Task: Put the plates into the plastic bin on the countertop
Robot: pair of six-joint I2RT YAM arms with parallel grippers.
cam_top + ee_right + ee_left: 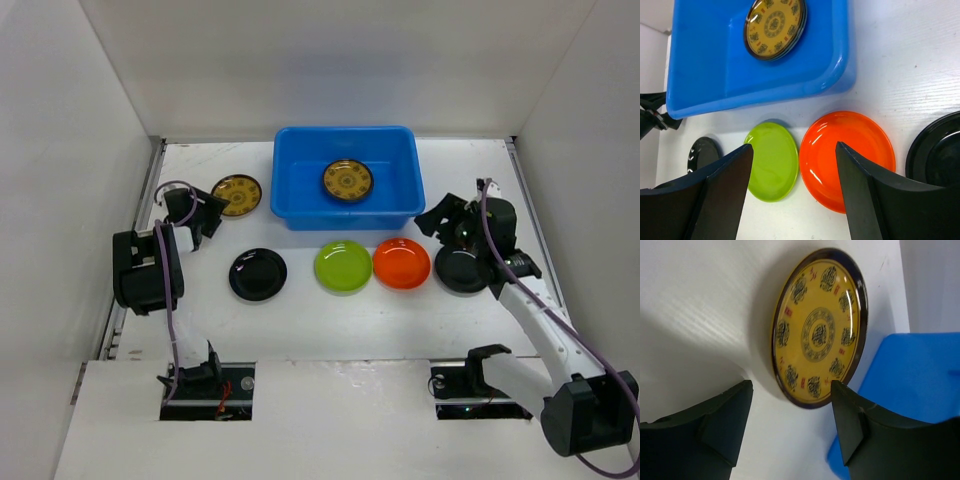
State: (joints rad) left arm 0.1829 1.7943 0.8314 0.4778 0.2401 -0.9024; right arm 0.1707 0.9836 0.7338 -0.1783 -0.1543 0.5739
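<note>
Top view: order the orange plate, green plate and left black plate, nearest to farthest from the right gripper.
1. Orange plate, just left of the right gripper.
2. Green plate, centre.
3. Left black plate, far left.

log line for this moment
left gripper open, facing loose yellow plate | right gripper open, facing orange plate | bin holds second yellow plate

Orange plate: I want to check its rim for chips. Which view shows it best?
Right wrist: the orange plate appears large and close, lower rim partly hidden. Top external shows it whole but small; left wrist misses it.
</note>
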